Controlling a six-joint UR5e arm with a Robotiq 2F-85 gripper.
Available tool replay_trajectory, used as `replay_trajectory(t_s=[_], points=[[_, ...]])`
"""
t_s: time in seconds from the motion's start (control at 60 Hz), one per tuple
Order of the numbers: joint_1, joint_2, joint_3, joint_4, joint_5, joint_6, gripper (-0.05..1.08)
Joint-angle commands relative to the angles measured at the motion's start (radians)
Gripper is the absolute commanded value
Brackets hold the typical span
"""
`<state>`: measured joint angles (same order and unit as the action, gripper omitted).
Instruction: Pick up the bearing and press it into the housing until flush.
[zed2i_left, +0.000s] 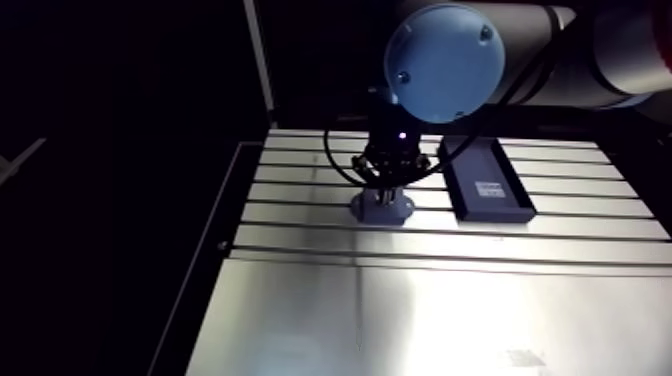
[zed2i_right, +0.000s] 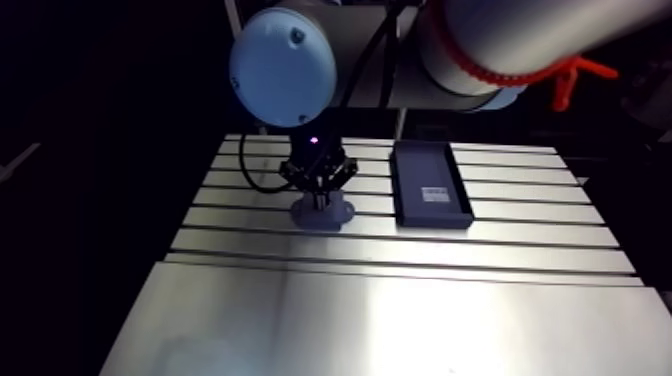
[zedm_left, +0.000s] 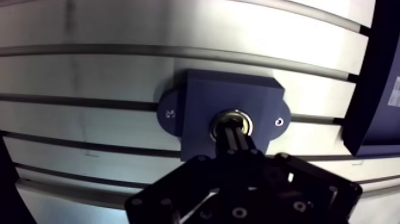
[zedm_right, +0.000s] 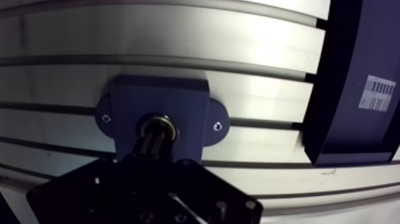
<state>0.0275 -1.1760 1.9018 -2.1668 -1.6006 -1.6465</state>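
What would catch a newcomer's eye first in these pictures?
The gripper, fingers together, points straight down onto the shiny bearing seated in the dark blue housing. Beside the housing lies a dark tray with a white label, both on the bright slotted table.

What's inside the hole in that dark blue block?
A shiny metal ring, the bearing, sits in the block. The closed gripper covers its middle, so how deep it sits stays hidden.
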Motion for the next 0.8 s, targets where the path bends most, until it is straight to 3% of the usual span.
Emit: replay_trajectory(t_s=[0.017,0.8], points=[[-0.001,0.0,0.0,0.0,0.0,0.0,1.07],[-0.001,-0.01,-0.004,0.0,0.0,-0.002,1.07]])
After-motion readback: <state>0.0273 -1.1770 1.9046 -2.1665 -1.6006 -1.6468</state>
